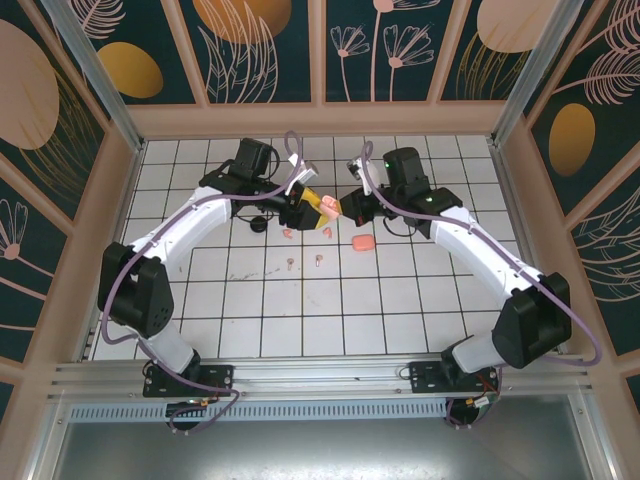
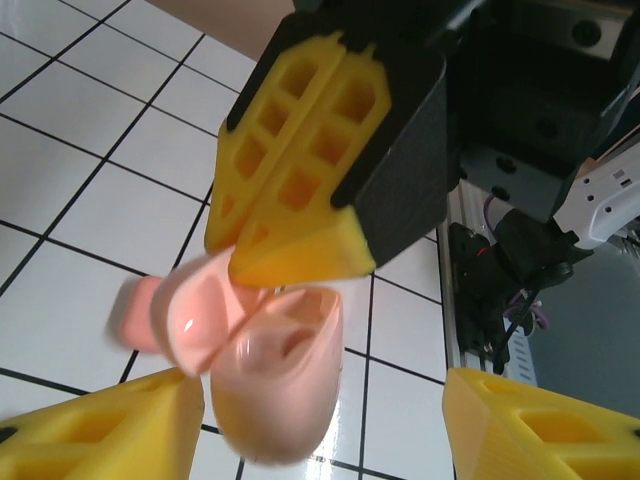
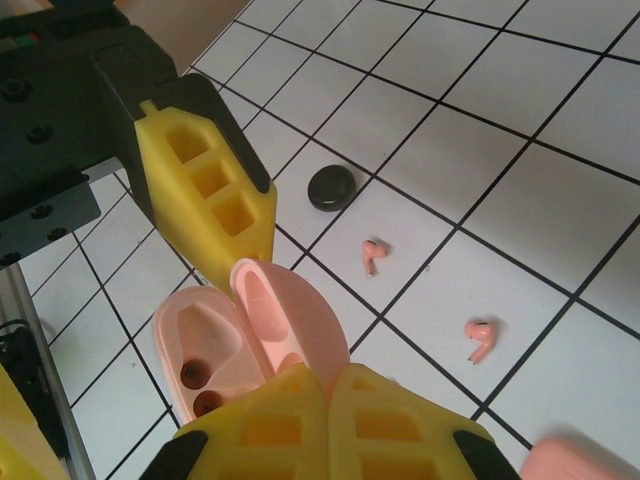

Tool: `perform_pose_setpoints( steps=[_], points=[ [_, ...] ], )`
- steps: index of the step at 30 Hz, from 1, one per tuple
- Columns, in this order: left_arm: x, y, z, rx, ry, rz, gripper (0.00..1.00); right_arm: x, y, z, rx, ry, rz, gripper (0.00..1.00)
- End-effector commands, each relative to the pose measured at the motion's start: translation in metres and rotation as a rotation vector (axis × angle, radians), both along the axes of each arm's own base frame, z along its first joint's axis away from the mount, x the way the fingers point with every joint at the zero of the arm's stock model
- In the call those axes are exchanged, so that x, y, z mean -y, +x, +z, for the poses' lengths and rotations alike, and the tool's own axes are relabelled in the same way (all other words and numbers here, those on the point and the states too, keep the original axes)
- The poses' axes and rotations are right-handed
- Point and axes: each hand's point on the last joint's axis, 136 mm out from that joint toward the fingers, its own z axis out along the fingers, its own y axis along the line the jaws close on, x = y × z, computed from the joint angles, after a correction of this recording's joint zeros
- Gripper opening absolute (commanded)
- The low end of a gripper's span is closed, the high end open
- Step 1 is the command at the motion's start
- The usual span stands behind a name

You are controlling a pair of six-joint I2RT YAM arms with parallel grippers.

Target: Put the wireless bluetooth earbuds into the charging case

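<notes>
I've the right end effector (image 3: 328,400) clamped on the open charging case (image 3: 215,345), left end effector (image 2: 320,400) agape around it; coral earbuds (image 3: 372,256) lie below, nearer the left.

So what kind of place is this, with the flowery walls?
Probably a robot practice booth, not a home: a left arm and a right arm are bolted to a metal rail beside a white grid table, boxed in by flower-painted wall panels.
</notes>
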Motion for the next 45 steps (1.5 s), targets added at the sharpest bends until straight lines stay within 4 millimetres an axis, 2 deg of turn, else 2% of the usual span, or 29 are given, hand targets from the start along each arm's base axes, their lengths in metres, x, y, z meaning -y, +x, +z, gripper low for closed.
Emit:
perform_pose_setpoints(
  steps=[1, 9, 10, 11, 19, 25, 35, 38, 39, 42, 45],
  points=[
    [0.001, -0.002, 0.007, 0.011, -0.030, -0.042, 0.62, -0.010, 0.001, 0.017, 0.035, 0.028, 0.030, 0.00],
    [0.001, -0.005, 0.009, 0.015, -0.041, -0.060, 0.53, -0.012, 0.001, 0.021, 0.038, 0.036, 0.030, 0.00],
    [0.003, -0.002, 0.000, -0.005, -0.032, -0.061, 0.53, -0.012, 0.001, 0.021, 0.037, 0.037, 0.029, 0.00],
    [0.003, -0.002, 0.000, -0.007, -0.033, -0.062, 0.51, -0.012, 0.001, 0.022, 0.038, 0.038, 0.030, 0.00],
    [0.006, 0.000, 0.004, -0.007, -0.054, -0.078, 0.36, -0.014, 0.001, 0.024, 0.038, 0.044, 0.033, 0.00],
    [0.007, -0.001, 0.006, -0.009, -0.071, -0.092, 0.30, -0.015, 0.001, 0.026, 0.040, 0.043, 0.033, 0.00],
    [0.009, -0.003, 0.011, -0.006, -0.112, -0.103, 0.06, -0.017, 0.007, 0.034, 0.054, 0.048, 0.009, 0.00],
    [0.010, 0.000, 0.011, 0.007, -0.142, -0.076, 0.01, -0.012, 0.014, 0.043, 0.072, 0.047, -0.043, 0.17],
    [0.008, 0.000, 0.021, 0.031, -0.164, -0.057, 0.00, -0.010, 0.016, 0.047, 0.078, 0.047, -0.064, 0.24],
    [0.002, 0.009, 0.030, 0.071, -0.202, 0.015, 0.00, 0.000, 0.019, 0.060, 0.095, 0.051, -0.131, 0.43],
    [-0.011, 0.020, 0.040, 0.108, -0.231, 0.106, 0.00, 0.010, 0.014, 0.073, 0.096, 0.075, -0.182, 0.53]
  ],
)
